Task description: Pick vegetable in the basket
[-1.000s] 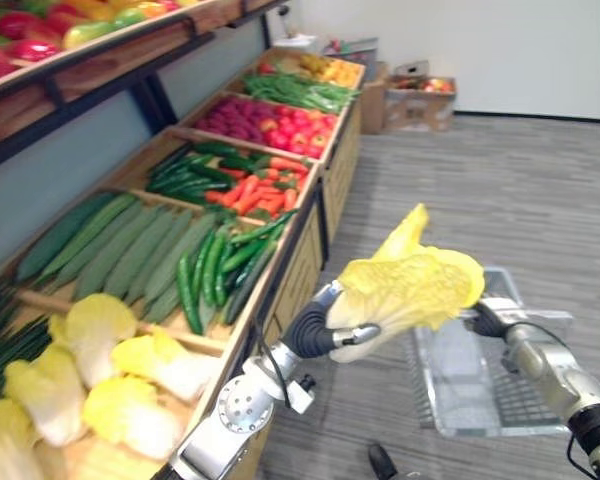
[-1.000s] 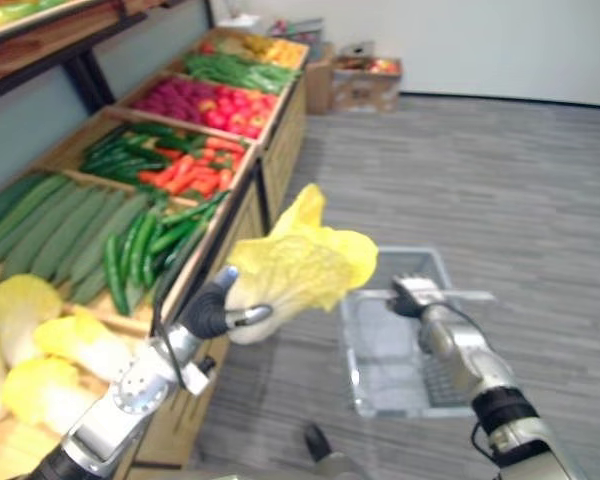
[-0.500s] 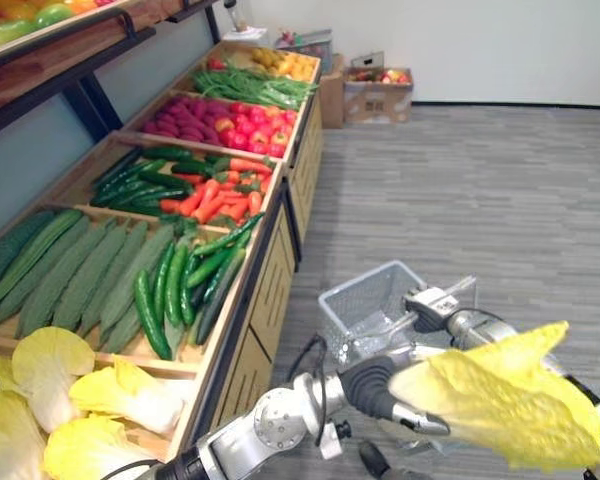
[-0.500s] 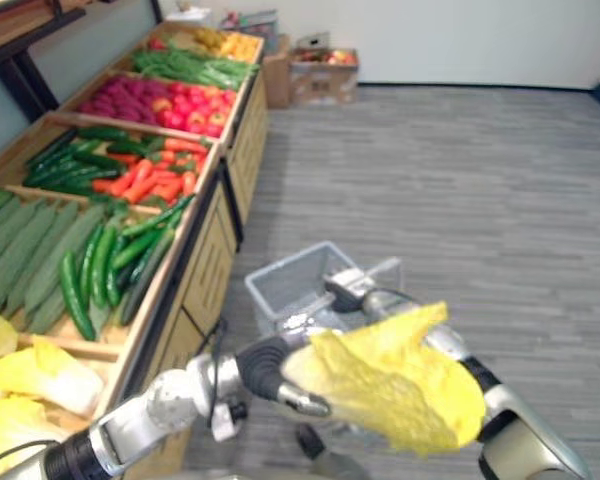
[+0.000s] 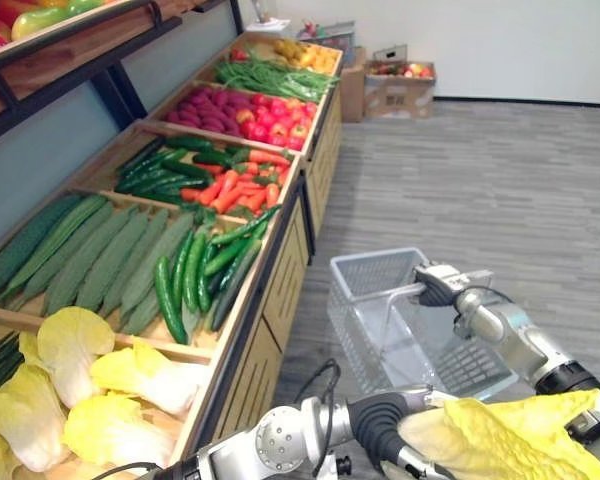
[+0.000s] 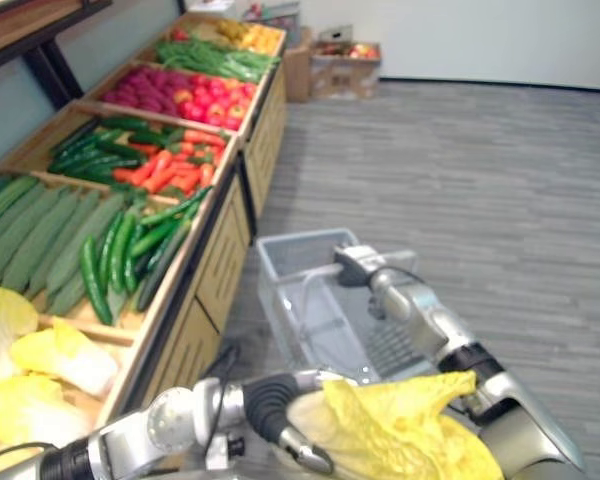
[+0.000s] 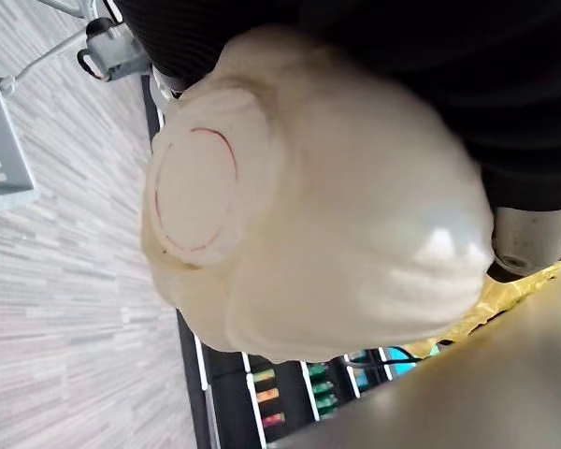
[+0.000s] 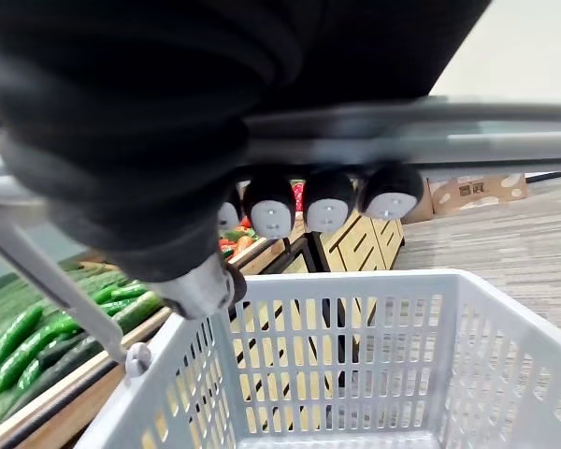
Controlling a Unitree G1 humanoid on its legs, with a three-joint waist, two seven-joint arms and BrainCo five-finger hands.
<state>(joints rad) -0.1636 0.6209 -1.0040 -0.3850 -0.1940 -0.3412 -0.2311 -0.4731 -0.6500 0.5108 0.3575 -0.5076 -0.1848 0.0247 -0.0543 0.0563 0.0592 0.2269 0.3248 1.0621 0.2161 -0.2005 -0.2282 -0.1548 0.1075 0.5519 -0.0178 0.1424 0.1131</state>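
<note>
Left robot hand point(image 5: 388, 444) grips yellow cabbage point(image 5: 515, 447); right robot hand point(image 5: 438, 285) holds basket point(image 5: 368, 263).

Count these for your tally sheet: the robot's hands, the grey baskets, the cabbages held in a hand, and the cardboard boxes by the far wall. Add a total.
hands: 2, the left hand and the right hand
basket: 1
cabbage held: 1
cardboard boxes: 2
total: 6

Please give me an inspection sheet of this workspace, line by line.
Surface: grey plank floor; wooden produce stand at the robot's left.
Job's things: yellow cabbage held nearer the robot than the basket, not in it; basket empty.
Clutter: cardboard boxes by the far wall.
Hands: left hand curled round the cabbage; right hand curled round the basket's handle.
Cables: black cables along the robot's arms.
Surroundings: cucumbers, carrots, more cabbages in the stand.
</note>
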